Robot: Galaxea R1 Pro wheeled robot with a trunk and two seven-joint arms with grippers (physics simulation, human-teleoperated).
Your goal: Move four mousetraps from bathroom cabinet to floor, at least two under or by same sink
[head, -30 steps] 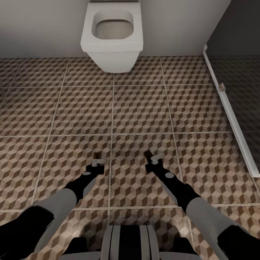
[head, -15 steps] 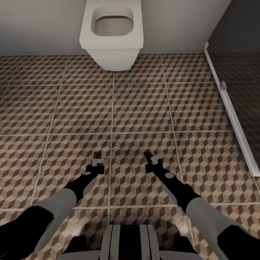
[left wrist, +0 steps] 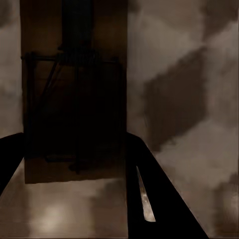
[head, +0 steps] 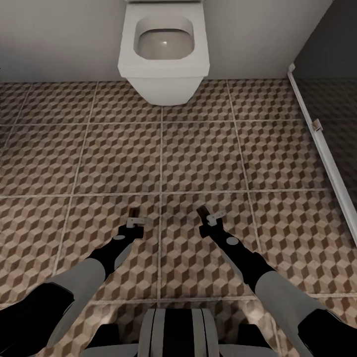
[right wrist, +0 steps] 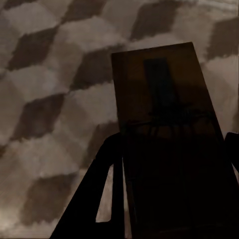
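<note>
Facing the white toilet [head: 163,49], my left jaws [head: 135,222] and right jaws [head: 210,217] each apparently clamped a flat dark-brown wooden mousetrap [left wrist: 74,94], long axes pointing forward over the cube-patterned tile floor [head: 208,153].

Grey upper arms, black forearms with round grey joint caps, grey-and-black striped trunk

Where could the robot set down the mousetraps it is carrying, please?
Bare bathroom floor runs between the toilet and both grippers. The left gripper and right gripper each hold a mousetrap above open tiles. It narrows rightward, at the white rail.
</note>
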